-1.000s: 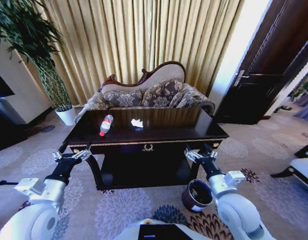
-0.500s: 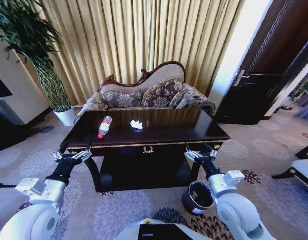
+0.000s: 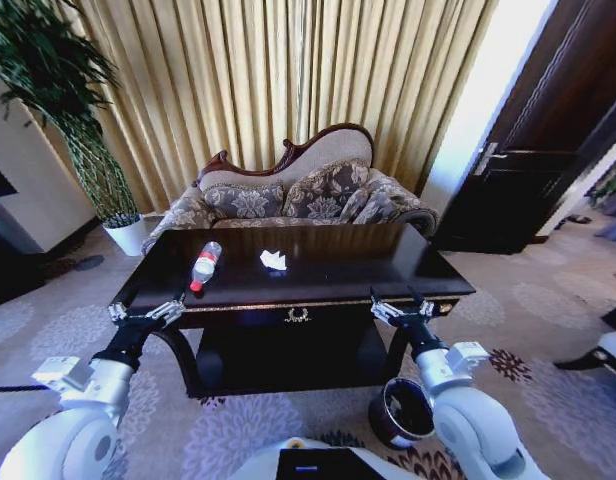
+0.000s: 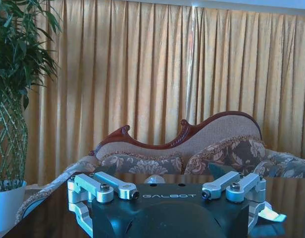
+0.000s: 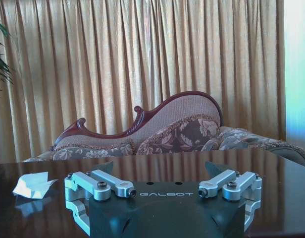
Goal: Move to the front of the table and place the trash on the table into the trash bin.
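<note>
Closing on table (image 3: 418, 268) front: advice is square up, stopping short of drawer edge. Left gripper (image 3: 146, 313) at 8 o'clock, right gripper (image 3: 400, 309) at 4, both spread wide, carrying nothing. Trash bin (image 3: 401, 412) sitting at 5. Bottle (image 3: 203, 266) lying at 11, paper wad (image 3: 273, 260) at 12, on tabletop. "GALBOT" reading on gripper body; bottle label illegible.

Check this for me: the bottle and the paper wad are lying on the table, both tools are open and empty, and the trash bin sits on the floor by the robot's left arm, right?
One thing is off: in the head view the trash bin sits by the robot's right arm, below the right tool. The rest holds: bottle and paper wad lie on the table, and the left tool and right tool are open and empty.
</note>
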Available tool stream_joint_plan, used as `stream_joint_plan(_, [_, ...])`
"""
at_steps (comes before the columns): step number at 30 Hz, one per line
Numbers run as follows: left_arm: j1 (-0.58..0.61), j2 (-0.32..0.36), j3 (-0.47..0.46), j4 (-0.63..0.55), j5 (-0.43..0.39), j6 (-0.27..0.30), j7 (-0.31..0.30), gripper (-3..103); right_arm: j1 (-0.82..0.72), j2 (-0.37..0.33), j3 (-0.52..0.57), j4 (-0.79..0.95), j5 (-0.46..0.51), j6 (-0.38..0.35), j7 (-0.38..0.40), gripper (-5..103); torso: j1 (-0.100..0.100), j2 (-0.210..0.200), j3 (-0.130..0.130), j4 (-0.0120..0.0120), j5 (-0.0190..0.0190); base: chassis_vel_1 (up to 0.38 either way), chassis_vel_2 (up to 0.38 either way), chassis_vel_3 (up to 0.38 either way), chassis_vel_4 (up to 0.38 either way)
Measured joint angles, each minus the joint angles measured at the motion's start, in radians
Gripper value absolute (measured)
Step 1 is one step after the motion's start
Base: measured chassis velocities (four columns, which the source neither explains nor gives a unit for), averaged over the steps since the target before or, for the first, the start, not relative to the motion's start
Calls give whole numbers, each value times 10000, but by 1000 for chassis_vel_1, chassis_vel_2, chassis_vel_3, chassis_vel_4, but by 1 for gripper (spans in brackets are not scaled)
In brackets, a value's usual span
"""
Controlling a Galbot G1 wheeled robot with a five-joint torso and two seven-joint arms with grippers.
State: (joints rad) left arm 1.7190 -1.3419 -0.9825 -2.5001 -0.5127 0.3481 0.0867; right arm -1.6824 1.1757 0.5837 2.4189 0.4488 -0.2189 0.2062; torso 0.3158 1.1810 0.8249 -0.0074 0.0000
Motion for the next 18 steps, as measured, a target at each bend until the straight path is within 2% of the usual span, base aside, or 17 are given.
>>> stream_joint_plan(18, [26,-18,-26,0,-1,-32,61,100,-70,-24,-54,78,-94,-4,-2,100,-1,1,-1,0,1,-109,114,112,-108])
